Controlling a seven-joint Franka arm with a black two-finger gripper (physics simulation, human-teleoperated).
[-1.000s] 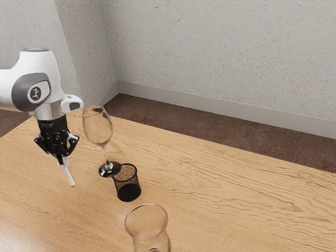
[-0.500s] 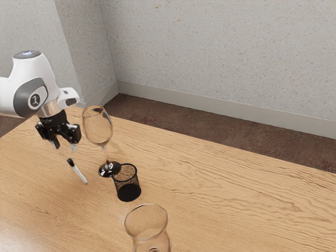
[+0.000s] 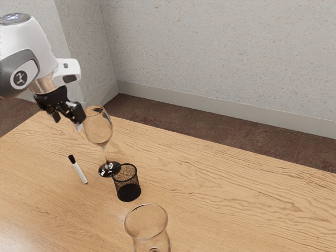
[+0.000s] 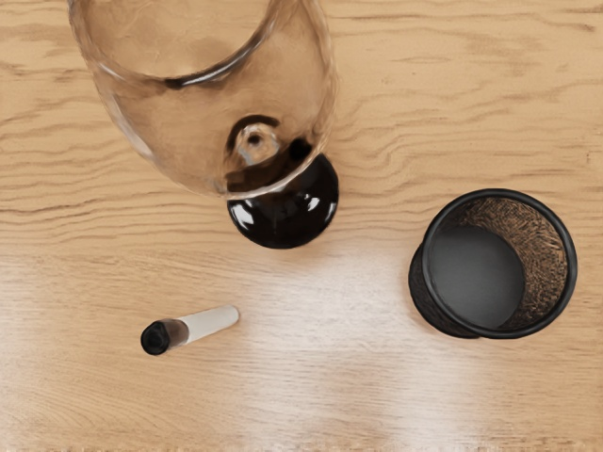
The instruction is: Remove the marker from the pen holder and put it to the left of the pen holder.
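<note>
Room: pale, speckled walls (image 3: 226,58) met in a corner, with a light grey baseboard (image 3: 220,106) along their foot. Dark brown, mottled floor (image 3: 210,121) lay below.

Surface: wooden table (image 3: 236,199), light tan, with wavy darker grain and a pale sheen in places.

My gripper (image 3: 67,122), black, hung above the table toward the exterior view's left, its two fingers spread apart.

Nearest obstacle: a tall wine glass (image 3: 98,126), upright on a glossy dark foot. In the exterior view its bowl overlapped my fingertip region; contact could not be determined. The wrist view put the bowl high and close to my hand.

A second, curved clear glass (image 3: 148,231) stood nearer the exterior camera, partly cut off by that view's lower edge.

Pen holder (image 3: 128,192): black mesh, round, upright, between the two glasses in the exterior view. In the wrist view it sat near the wine glass's foot, with wood visible between them.

Marker (image 3: 80,170): white barrel, black cap. Found outside the pen holder, on its exterior-view left, well apart from it and near the wine glass. Long axis appeared tilted, cap end raised, white end down at the tabletop. In the exterior view the cap pointed toward my gripper's side and the white end angled toward the exterior camera and that view's right.
</note>
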